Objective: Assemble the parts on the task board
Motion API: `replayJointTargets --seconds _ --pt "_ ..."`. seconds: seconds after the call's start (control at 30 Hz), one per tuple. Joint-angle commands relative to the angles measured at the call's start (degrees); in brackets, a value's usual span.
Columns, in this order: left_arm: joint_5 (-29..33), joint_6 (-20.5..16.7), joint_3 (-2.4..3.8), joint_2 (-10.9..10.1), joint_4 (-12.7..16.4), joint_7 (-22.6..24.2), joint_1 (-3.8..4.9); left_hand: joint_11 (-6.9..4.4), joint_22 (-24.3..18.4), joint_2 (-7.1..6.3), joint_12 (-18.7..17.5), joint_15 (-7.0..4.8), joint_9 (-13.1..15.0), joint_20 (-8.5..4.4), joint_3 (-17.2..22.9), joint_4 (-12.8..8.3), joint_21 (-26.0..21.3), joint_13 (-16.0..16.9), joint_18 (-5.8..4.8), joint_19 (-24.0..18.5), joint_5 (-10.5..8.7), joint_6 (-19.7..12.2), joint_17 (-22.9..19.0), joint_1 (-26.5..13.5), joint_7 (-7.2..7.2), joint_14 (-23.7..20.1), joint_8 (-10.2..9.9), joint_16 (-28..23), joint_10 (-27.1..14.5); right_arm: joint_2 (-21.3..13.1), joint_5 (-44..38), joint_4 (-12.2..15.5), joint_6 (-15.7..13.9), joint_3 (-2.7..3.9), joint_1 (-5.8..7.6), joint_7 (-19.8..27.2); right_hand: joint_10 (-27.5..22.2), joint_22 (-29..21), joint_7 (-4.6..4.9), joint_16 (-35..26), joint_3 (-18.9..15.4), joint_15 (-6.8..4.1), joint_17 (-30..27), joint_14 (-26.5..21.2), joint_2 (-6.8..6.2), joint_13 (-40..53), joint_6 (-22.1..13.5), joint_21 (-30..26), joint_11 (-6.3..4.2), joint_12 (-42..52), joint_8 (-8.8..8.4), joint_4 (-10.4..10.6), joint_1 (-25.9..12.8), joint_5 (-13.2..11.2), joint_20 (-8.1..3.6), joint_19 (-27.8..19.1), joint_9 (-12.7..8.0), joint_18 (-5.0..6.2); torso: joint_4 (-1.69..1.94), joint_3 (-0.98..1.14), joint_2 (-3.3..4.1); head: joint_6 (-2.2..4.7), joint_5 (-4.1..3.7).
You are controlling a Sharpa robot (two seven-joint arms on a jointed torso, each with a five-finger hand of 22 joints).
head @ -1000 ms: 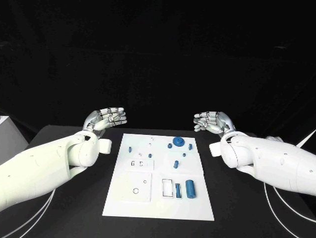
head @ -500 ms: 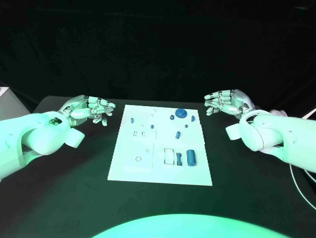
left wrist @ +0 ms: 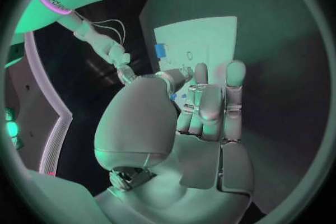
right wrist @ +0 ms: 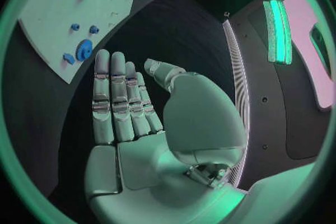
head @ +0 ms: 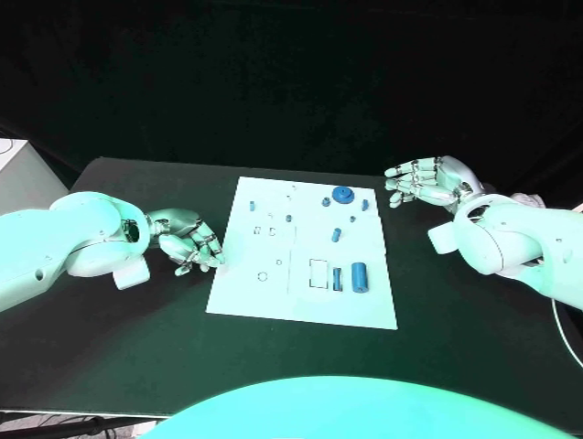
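Board: the white task board (head: 272,297) lies flat mid-table, pretty much between the two hands.
Parts: all the blue bits are on the board. A round knob-looking piece (head: 342,194) is at the far end with small pegs near it, and a fat cylinder (head: 360,275) lies near the robot's end, beside a thinner bar (head: 338,278).
Left hand: left hand (head: 187,240) is just off the board's left edge, fingers loosely curled, nothing in it.
Right hand: right hand (head: 427,183) is by the far right corner, fingers straight and together in the wrist view, palm empty.
Table: plain black table (head: 133,357).
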Motion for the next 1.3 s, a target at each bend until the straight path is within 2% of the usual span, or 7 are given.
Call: replayJointTargets --seconds 0.03,0.1,0.13,0.2,0.5,0.87,1.3 --pt "-7.6 -0.4 -0.14 0.5 0.2 -9.4 0.08 -0.23 0.7 -0.48 0.5 -0.1 0.0 -0.32 0.3 0.9 0.8 0.2 -0.71 0.1 -0.17 0.7 0.6 -2.0 -0.05 0.7 -0.3 0.5 0.6 0.1 -1.3 0.3 0.8 -0.03 -0.01 -0.5 -0.3 -0.1 0.19 -0.2 -0.1 0.33 -0.1 0.0 -0.18 -0.1 0.2 0.3 0.35 -0.3 -0.22 -0.3 0.1 -0.3 -0.11 0.0 -0.1 0.08 -0.05 0.02 0.12 -0.06 1.41" --pt "-8.2 -0.7 -0.22 0.7 0.3 -11.0 0.08 -0.25 1.5 -0.79 0.8 -0.11 0.0 -0.34 -0.3 1.9 1.3 0.3 -0.85 0.5 -0.26 0.9 1.2 -3.5 -0.07 1.0 -0.3 0.8 1.0 0.2 -1.4 0.4 0.8 -0.04 -0.01 -0.6 -0.3 -0.1 0.27 -0.3 -0.2 0.38 -0.1 -0.1 -0.2 -0.1 0.2 0.3 0.41 -0.4 -0.3 -0.2 0.1 -0.3 -0.09 -0.1 -0.1 0.06 -0.05 0.05 0.09 -0.06 1.9" --pt "-9.0 -0.9 -0.29 0.9 0.3 -12.6 0.07 -0.3 3.5 -0.95 1.3 -0.18 0.2 -0.39 -1.2 3.1 2.9 0.6 -1.26 2.0 -0.3 1.4 2.8 -5.0 -0.17 1.9 -0.2 1.8 1.8 0.2 -1.4 0.5 0.8 -0.04 -0.01 -0.6 -0.3 -0.1 0.27 -0.3 -0.2 0.38 -0.1 -0.1 -0.2 -0.1 0.2 0.3 0.41 -0.4 -0.3 -0.2 0.1 -0.3 -0.09 -0.1 -0.1 0.06 0.02 0.08 0.08 -0.06 2.31" --pt "-9.5 -1.2 -0.33 1.0 0.4 -13.8 0.07 -0.27 4.2 -1.06 1.6 -0.16 0.3 -0.42 -2.4 4.7 3.5 0.8 -1.37 2.4 -0.34 1.8 3.2 -6.7 -0.14 2.2 -0.1 2.0 2.2 0.2 -1.4 0.5 0.8 -0.05 -0.02 -0.7 -0.3 -0.1 0.32 -0.3 -0.2 0.42 -0.1 -0.1 -0.19 -0.1 0.2 0.3 0.45 -0.4 -0.35 -0.2 0.0 -0.4 -0.07 -0.1 -0.1 0.04 0.07 0.09 0.1 -0.06 2.71" --pt "-10.3 -1.0 -0.4 1.7 0.4 -16.5 0.06 -0.5 5.4 -1.06 2.0 -0.35 0.7 -0.53 -3.7 5.8 4.4 1.0 -1.57 3.2 -0.24 2.8 4.3 -7.4 -0.44 2.8 0.5 2.7 2.6 0.3 -1.4 0.8 0.7 -0.06 -0.02 -0.9 -0.3 -0.2 0.39 -0.4 -0.2 0.49 -0.1 -0.1 -0.14 -0.1 0.2 0.2 0.52 -0.5 -0.44 -0.1 -0.1 -0.4 -0.03 -0.2 -0.1 0.01 -0.07 0.08 0.19 -0.06 3.65" --pt "-9.9 0.5 -0.6 3.3 -0.6 -17.2 -0.05 -0.47 5.7 -0.57 2.1 -0.34 0.8 -0.57 -4.2 6.7 4.7 1.1 -1.63 3.3 -0.11 2.5 4.5 -7.8 -0.39 2.8 0.4 2.7 2.6 0.5 -1.4 1.2 0.7 -0.06 -0.02 -0.9 -0.3 -0.2 0.42 -0.5 -0.2 0.53 -0.1 -0.1 -0.02 -0.1 0.2 0.2 0.56 -0.6 -0.52 0.1 -0.3 -0.4 0.0 -0.2 -0.2 -0.01 -0.1 0.21 0.16 -0.06 3.77" --pt "-8.7 1.9 -1.26 4.5 -2.1 -17.2 -0.2 -0.56 5.9 -0.19 2.1 -0.39 0.8 -0.59 -4.2 6.8 4.8 1.2 -1.66 3.4 -0.05 2.4 4.7 -7.4 -0.5 2.9 0.3 2.9 2.6 0.6 -1.4 1.3 0.7 -0.06 -0.02 -0.8 -0.3 -0.2 0.42 -0.5 -0.2 0.53 -0.1 -0.1 -0.02 -0.1 0.2 0.2 0.56 -0.6 -0.52 0.1 -0.3 -0.4 0.0 -0.2 -0.2 -0.01 0.05 0.15 0.14 -0.06 3.54"
